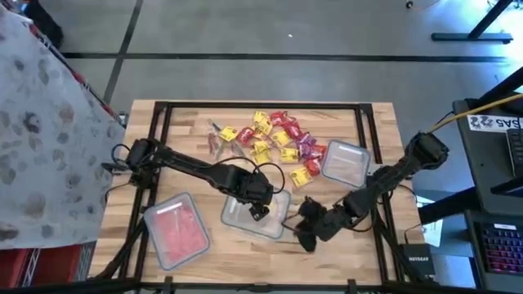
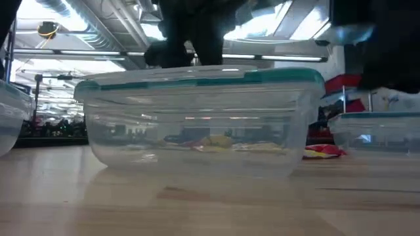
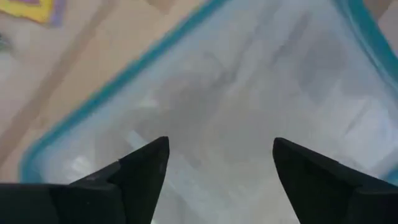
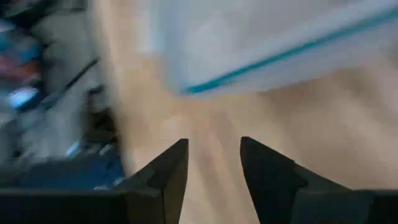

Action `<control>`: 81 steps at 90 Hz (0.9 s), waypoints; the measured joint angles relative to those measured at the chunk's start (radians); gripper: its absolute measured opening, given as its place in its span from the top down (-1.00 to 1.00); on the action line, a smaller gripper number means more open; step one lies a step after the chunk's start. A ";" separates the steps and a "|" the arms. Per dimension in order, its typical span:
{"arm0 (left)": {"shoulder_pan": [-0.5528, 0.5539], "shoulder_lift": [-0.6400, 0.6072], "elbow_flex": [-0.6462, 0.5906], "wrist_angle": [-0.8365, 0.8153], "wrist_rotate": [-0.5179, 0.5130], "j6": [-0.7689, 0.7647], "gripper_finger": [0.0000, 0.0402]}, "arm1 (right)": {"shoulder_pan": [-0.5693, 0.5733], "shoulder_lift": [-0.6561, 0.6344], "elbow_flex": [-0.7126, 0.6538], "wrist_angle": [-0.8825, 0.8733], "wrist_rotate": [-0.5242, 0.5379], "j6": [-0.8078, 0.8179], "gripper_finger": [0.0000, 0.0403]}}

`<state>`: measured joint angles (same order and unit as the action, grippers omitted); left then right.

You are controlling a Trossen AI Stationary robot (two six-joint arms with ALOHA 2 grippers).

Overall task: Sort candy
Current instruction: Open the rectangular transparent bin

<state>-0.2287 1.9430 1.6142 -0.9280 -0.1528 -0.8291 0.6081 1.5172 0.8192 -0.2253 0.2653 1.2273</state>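
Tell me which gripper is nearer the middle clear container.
Left. The left gripper hangs open over the middle container; the right gripper sits open beside it, over bare table.

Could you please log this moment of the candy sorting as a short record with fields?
left gripper: open and empty, over the middle container
right gripper: open and empty, low over the table beside the middle container
candy pile: unsorted red, yellow and purple pieces at the far middle of the table
left container: holds pink-red content
right container: beside the pile, contents unclear
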 joint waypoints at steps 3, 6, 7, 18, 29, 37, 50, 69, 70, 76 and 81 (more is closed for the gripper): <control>-0.001 0.002 0.000 -0.005 0.000 0.000 -0.36 | -0.016 -0.004 0.000 -0.057 0.003 0.017 0.34; -0.001 0.004 0.000 -0.004 0.000 0.000 -0.36 | -0.035 -0.006 0.000 -0.102 -0.004 0.019 0.34; -0.001 0.005 0.000 -0.003 0.001 0.000 -0.36 | -0.042 -0.006 0.000 -0.115 -0.009 0.017 0.34; 0.000 0.007 -0.021 0.029 0.010 0.012 -0.36 | -0.143 -0.006 0.000 -0.225 -0.033 -0.062 0.34; 0.004 0.012 -0.055 0.065 0.015 0.022 -0.36 | -0.252 -0.006 0.000 -0.254 -0.037 -0.155 0.34; 0.008 0.026 -0.062 0.068 0.008 0.047 -0.36 | -0.303 -0.006 0.000 -0.217 -0.041 -0.238 0.34; 0.012 0.043 -0.065 0.090 0.009 0.094 -0.36 | -0.320 -0.006 -0.004 -0.136 -0.101 -0.339 0.34; 0.034 0.045 -0.064 0.126 -0.008 0.114 -0.36 | -0.217 -0.007 -0.001 -0.084 -0.116 -0.344 0.34; 0.035 0.045 -0.064 0.128 -0.009 0.118 -0.36 | -0.209 -0.008 -0.001 -0.081 -0.113 -0.343 0.34; 0.046 0.045 -0.065 0.145 -0.010 0.141 -0.36 | -0.164 -0.008 -0.006 -0.052 -0.087 -0.342 0.34; 0.054 0.046 -0.059 0.152 -0.011 0.158 -0.36 | -0.125 -0.008 -0.012 -0.026 -0.066 -0.340 0.34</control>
<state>-0.1752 1.9892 1.5550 -0.7757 -0.1634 -0.6710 0.4833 1.5097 0.8077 -0.2509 0.1990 0.8871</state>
